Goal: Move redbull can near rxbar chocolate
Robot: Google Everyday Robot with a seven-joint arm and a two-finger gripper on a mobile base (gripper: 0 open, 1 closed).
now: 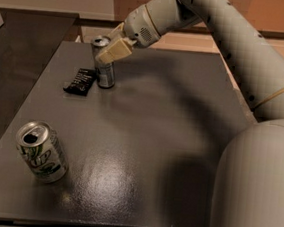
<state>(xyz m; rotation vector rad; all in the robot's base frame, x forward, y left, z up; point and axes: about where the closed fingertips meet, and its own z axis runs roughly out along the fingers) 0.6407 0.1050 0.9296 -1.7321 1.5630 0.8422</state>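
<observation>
The redbull can (105, 71), slim and silver-grey with bluish panels, stands upright on the dark table (171, 118) at the far left. The rxbar chocolate (81, 81), a flat black wrapper, lies just to the left of the can, almost touching its base. My gripper (113, 50) is at the can's upper part, its beige tip overlapping the can's right side near the top. The arm reaches in from the upper right.
A wider silver can with green markings (42, 151) stands upright at the front left of the table. My arm's pale body (255, 186) fills the right side. A darker counter (23, 39) lies beyond the table's left edge.
</observation>
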